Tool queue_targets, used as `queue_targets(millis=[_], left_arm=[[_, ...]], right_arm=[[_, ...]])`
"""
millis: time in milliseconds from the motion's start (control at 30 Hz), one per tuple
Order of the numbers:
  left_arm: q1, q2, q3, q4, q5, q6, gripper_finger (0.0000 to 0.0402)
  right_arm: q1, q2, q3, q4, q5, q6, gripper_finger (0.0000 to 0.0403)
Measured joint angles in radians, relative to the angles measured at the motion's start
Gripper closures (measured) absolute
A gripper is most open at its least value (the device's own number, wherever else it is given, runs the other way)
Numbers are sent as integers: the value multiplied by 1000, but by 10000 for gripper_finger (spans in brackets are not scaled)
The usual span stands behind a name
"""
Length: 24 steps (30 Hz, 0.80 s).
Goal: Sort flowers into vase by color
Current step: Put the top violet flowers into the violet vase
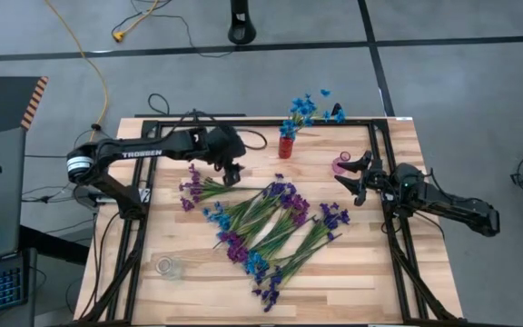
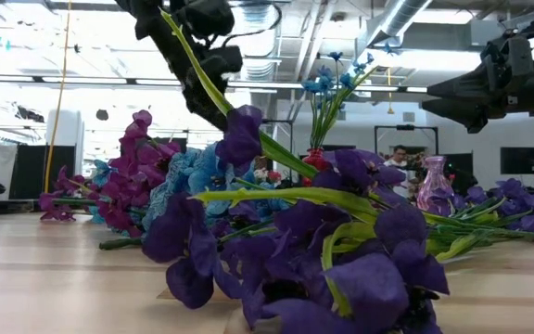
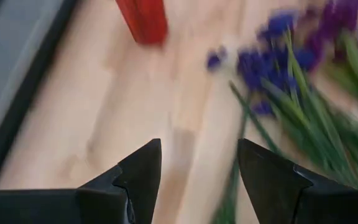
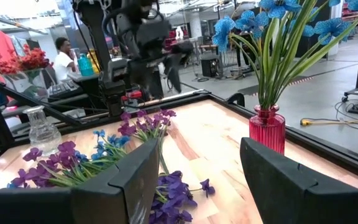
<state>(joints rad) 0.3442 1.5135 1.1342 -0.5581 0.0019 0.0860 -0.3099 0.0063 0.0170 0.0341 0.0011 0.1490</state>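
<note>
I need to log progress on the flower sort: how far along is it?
Early. Done: the red vase already holds blue flowers. In hand: nothing; the left gripper is open over the table near the pile, and the right gripper is open beside the pink vase, which looks empty. Left: the mixed pile of flowers on the table, and the clear vase looks unfilled.
</note>
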Motion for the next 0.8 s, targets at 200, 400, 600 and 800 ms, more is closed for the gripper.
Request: queue_targets(millis=[200,400,600,800], left_arm=[[-30,62,-1,-53,2,10,203],[-46,143,-1,-76,20,29,203],[-52,205,-1,-132,19,49,203],[-52,255,-1,-203,18,48,203]], right_arm=[[0,0,0,-2,0,0,150],[0,0,0,-6,0,0,150],[0,0,0,-6,0,0,150],[0,0,0,-6,0,0,150]])
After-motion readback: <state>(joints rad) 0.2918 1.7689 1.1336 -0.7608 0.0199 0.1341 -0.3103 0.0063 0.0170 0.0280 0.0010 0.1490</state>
